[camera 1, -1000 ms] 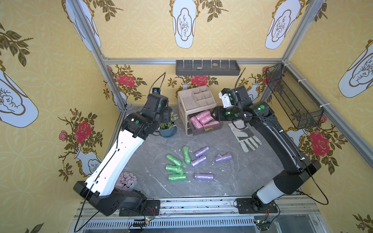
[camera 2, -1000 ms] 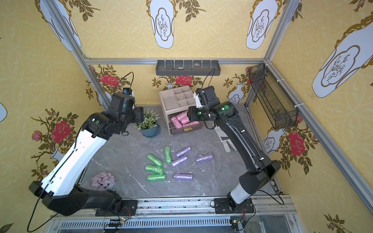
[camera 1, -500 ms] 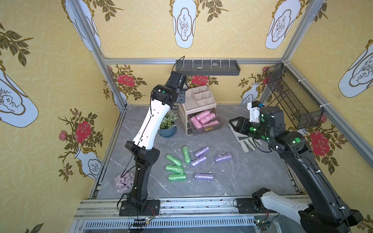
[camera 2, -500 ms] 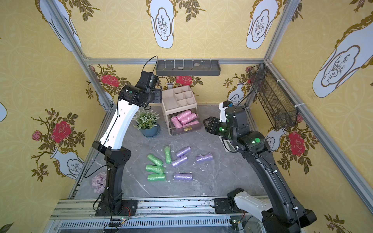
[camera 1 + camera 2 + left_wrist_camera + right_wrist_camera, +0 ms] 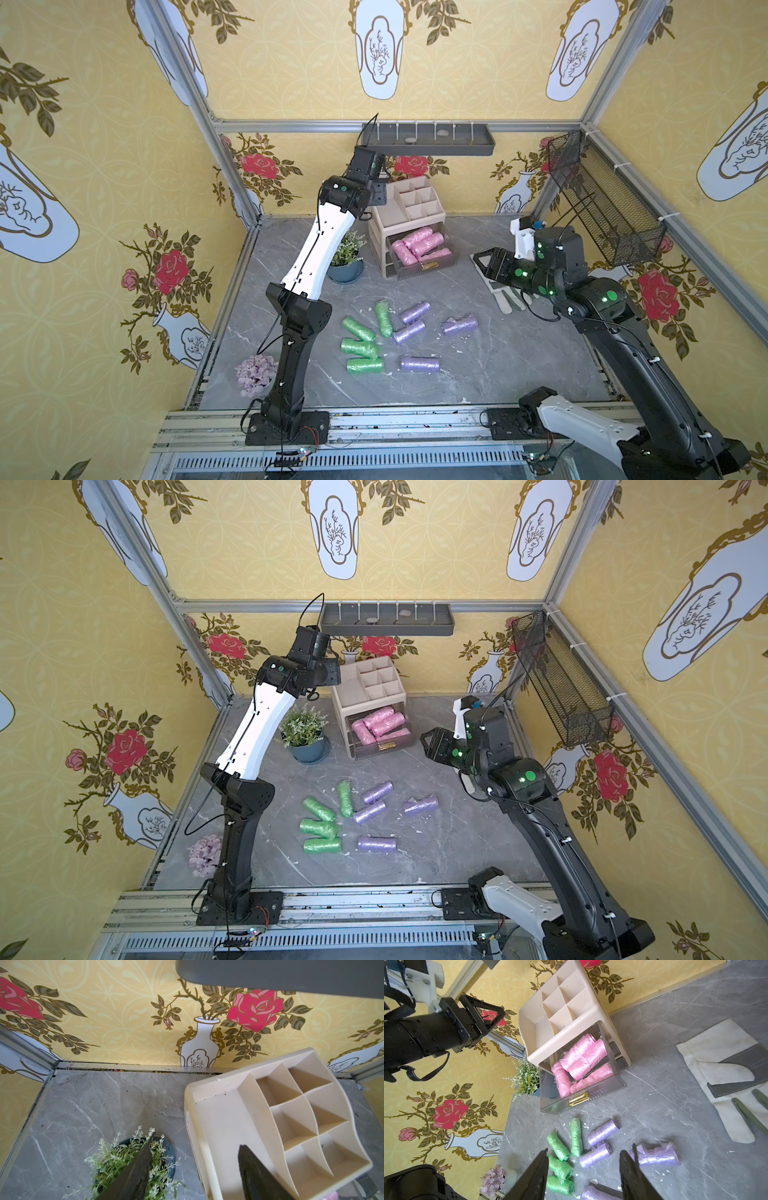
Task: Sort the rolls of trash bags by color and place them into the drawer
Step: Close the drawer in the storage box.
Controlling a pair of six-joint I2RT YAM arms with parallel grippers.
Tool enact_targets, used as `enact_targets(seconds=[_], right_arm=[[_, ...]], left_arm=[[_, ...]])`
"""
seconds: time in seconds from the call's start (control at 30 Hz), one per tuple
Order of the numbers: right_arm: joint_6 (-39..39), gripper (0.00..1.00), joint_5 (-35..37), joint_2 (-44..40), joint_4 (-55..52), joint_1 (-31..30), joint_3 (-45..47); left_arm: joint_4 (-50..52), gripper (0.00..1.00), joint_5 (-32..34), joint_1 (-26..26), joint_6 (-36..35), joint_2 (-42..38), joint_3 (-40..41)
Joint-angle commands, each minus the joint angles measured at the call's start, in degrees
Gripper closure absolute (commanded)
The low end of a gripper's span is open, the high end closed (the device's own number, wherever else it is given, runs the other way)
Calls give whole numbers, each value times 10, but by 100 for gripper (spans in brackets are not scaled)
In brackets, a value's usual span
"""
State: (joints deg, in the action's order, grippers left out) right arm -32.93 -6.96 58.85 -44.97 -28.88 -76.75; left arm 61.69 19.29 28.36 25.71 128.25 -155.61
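Note:
Several pink rolls of trash bags lie in the pulled-out clear drawer of a beige organizer. On the grey floor in front of it lie several green rolls and, to their right, several lilac rolls. My left gripper hangs open and empty high above the organizer's left edge. To the right of the drawer my right gripper is open and empty, raised above the floor.
A potted plant stands left of the organizer. Near the front left is a lilac flower cluster. A white glove lies under the right arm. On the walls hang a wire basket and a grey shelf.
Over the second the left arm moved from beside the plant to above the organizer. The right gripper drew back from the drawer to the right. The rolls kept their places.

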Motion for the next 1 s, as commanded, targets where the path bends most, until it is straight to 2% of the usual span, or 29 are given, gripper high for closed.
enact_targets(seconds=[0.0,0.27,0.57,0.7,0.97], right_arm=[[-3,45,0,2,19,0,5],[-14,45,-4,-3,32,0,26],[-59,48,-25,-34,100,-2,109],[-63,48,-26,-33,105,-7,119],[-64,49,-25,-28,110,-10,124]], left_arm=[[-21,34,8,-5,31,13,0],[-47,39,0,-6,71,35,12],[-52,50,-19,-11,88,52,15],[-44,52,-26,-16,96,60,17],[-40,68,-45,-19,113,62,30]])
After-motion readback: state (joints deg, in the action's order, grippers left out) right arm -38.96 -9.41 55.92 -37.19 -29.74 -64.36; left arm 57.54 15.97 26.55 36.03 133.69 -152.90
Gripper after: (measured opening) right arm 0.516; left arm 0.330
